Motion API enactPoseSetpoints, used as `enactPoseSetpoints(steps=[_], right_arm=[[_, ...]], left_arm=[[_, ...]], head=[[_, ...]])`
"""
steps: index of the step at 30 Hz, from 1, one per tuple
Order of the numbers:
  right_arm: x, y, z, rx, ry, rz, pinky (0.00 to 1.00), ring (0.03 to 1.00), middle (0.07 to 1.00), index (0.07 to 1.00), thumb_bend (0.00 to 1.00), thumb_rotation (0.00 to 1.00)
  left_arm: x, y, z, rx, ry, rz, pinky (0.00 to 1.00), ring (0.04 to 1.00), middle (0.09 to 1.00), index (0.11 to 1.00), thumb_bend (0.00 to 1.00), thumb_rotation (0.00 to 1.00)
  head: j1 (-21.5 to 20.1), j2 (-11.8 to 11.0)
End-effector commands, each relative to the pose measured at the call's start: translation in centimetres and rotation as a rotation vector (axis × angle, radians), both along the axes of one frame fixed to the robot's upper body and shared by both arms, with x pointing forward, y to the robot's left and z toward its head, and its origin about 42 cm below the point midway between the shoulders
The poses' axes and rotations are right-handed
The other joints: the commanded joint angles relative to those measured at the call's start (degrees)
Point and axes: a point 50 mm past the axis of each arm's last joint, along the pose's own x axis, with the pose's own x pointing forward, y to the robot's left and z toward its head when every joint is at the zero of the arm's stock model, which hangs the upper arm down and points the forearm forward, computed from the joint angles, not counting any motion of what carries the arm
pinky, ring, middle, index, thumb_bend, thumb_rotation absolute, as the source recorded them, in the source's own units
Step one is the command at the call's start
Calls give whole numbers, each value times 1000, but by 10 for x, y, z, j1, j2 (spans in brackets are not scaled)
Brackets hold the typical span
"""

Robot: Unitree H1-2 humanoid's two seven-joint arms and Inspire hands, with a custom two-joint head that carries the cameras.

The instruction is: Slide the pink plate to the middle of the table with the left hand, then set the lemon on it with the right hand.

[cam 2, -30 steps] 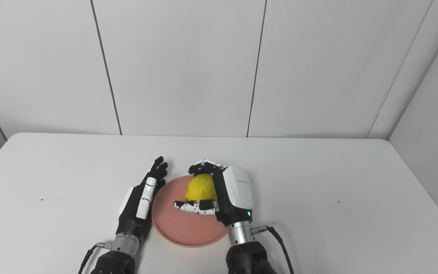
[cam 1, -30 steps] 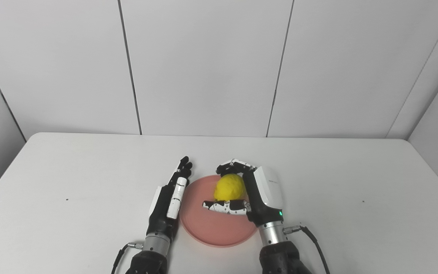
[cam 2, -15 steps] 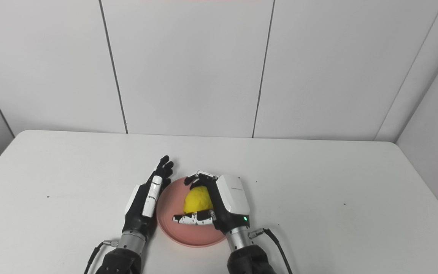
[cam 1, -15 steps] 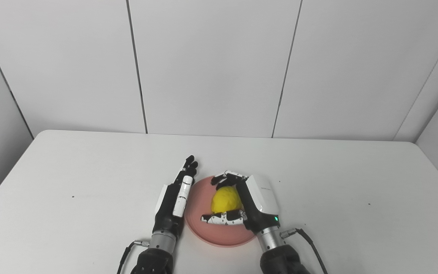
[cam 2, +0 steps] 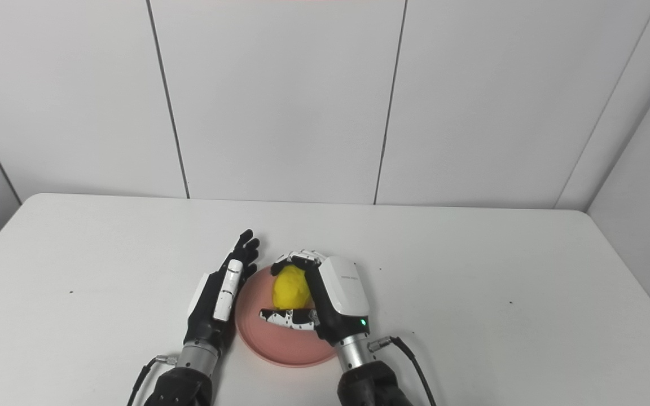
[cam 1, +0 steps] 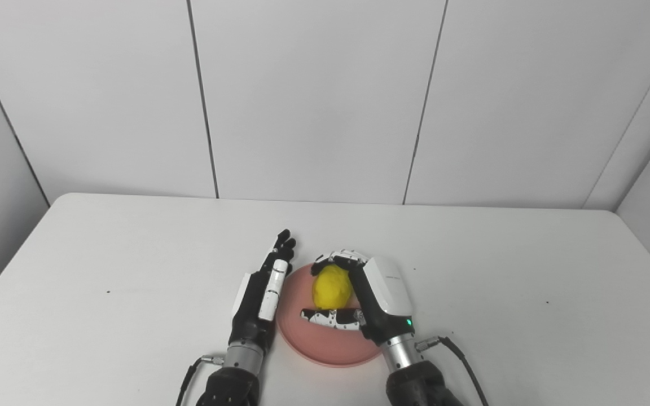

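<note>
The pink plate [cam 1: 325, 345] lies on the white table near its front edge, between my two hands. A yellow lemon [cam 1: 331, 286] is over the plate's far half, and my right hand [cam 1: 371, 293] is shut on it, fingers curled over its top and thumb stretched below it. Whether the lemon touches the plate I cannot tell. My left hand [cam 1: 263, 287] is open, fingers straight and pointing away from me, its edge resting against the plate's left rim. In the right eye view the lemon [cam 2: 291, 286] and plate [cam 2: 285, 347] show the same layout.
The white table [cam 1: 133, 265] is bounded by grey wall panels behind. A black cable [cam 1: 460, 355] trails from my right wrist over the table, and another [cam 1: 189, 375] from my left wrist. A few small dark specks dot the tabletop.
The camera shifted between the oldest frames and half a second ago. My right hand has lowered the lemon towards the plate and turned it more upright. The left hand stays beside the rim.
</note>
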Motion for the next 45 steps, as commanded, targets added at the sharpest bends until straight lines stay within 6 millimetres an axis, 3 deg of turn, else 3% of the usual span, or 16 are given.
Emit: enactPoseSetpoints(steps=[1,2,8,17,19,23,31,35,45], right_arm=[[2,-1,12,26,-74,22,683,745,771,766,619,347],[2,-1,12,30,-76,21,683,761,792,794,631,432],[-5,-1,19,73,-113,30,704,794,845,838,655,588],[-17,-11,34,192,-216,17,713,799,848,857,651,632],[-19,-16,37,206,-210,-13,741,812,855,876,652,723],[-19,-29,39,240,-166,-75,769,831,867,894,657,799],[-19,-54,30,358,-13,-132,821,872,878,904,606,890],[-16,-60,26,434,43,-134,840,884,884,912,584,988],[-15,-61,15,549,145,-101,883,925,926,935,549,1000]], left_arm=[[9,-7,26,-10,-113,-18,945,965,958,941,602,1000],[9,-7,27,-12,-114,-20,944,966,962,939,599,1000],[9,-6,26,-24,-120,-22,960,973,969,946,614,1000],[9,-4,27,-23,-121,-8,955,956,952,943,601,1000],[9,-3,27,-16,-124,-5,945,948,945,943,590,1000],[9,0,27,-4,-122,3,960,948,942,940,595,1000],[8,4,28,8,-103,9,999,970,953,941,635,1000],[8,8,28,6,-101,14,1000,976,953,938,633,1000],[10,23,26,-15,-97,23,1000,973,963,952,641,1000]], head=[[-2,1],[-2,1],[-3,0],[-6,2],[-6,2],[-8,4],[-15,6],[-20,6],[-29,6]])
